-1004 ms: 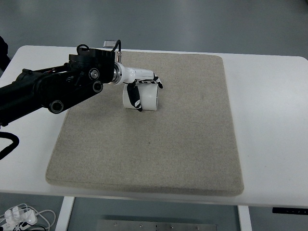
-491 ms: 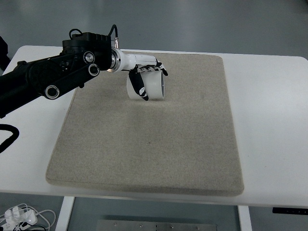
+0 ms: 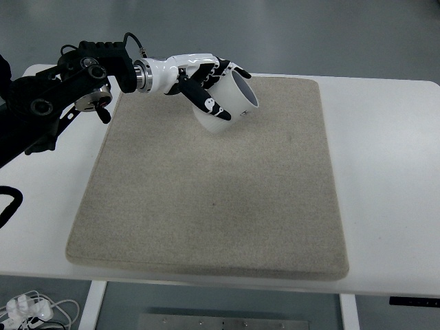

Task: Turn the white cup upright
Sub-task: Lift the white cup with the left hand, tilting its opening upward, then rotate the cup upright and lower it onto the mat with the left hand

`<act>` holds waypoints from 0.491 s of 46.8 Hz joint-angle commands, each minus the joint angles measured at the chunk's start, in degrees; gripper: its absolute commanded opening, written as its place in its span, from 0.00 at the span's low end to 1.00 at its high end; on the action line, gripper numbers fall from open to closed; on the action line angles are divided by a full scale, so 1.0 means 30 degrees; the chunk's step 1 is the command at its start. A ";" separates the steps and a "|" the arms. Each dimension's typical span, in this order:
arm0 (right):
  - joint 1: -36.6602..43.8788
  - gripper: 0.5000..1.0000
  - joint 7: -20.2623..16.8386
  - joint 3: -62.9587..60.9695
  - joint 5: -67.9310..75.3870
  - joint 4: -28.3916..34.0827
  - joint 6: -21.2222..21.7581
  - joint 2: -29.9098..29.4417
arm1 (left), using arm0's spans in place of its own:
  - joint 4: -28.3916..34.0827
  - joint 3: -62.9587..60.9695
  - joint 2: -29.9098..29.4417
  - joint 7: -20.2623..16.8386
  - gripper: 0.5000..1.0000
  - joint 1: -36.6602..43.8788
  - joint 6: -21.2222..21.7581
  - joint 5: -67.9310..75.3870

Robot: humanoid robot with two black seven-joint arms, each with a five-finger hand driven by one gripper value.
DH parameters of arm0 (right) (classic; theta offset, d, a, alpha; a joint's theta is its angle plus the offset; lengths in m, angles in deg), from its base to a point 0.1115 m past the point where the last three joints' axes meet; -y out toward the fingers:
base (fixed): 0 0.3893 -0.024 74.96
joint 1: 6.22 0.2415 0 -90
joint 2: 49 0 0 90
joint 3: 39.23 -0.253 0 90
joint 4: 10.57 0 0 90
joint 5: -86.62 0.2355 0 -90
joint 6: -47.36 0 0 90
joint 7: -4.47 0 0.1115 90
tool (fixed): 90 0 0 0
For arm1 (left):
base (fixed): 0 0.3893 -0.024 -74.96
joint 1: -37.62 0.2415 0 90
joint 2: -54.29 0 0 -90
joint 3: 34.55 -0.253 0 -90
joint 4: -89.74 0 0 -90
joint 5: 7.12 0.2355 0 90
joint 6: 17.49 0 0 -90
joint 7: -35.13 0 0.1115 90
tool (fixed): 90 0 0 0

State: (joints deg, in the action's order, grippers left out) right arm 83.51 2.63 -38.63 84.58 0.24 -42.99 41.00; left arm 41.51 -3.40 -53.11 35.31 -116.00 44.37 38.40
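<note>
White tabletop (image 3: 385, 172) carries a beige mat (image 3: 213, 199), and over the mat's far end the left hand (image 3: 203, 79) wraps its fingers (image 3: 206, 102) around the white cup (image 3: 230, 103). Within that grasp the cup is tilted, its open mouth (dark inside) turned up and to the right. Behind the hand, the black arm (image 3: 55, 103) runs off leftward.

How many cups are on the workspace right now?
1. The white cup is tilted, opening toward the upper right, held by the left hand above the far part of the mat. Nothing suggests hidden cups.
</note>
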 commanded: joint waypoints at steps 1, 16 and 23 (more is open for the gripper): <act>0.0000 0.90 -0.0002 0.0005 0.0005 0.0000 0.0000 0.0000 | 0.0053 0.1068 -0.0027 -0.0909 0.18 0.0814 -0.0636 -0.0318; 0.0000 0.90 -0.0002 0.0005 0.0005 0.0000 0.0000 0.0000 | 0.0668 0.4205 0.0060 -0.4278 0.18 0.3305 -0.1722 -0.0522; 0.0000 0.90 -0.0002 0.0005 -0.0024 0.0000 0.0000 0.0000 | 0.1108 0.4176 0.0148 -0.5889 0.18 0.3803 -0.1693 -0.0787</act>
State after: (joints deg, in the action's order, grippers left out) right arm 83.51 2.63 -38.62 84.60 0.24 -42.99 41.00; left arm 44.56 9.21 -52.69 19.75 -105.33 39.19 36.17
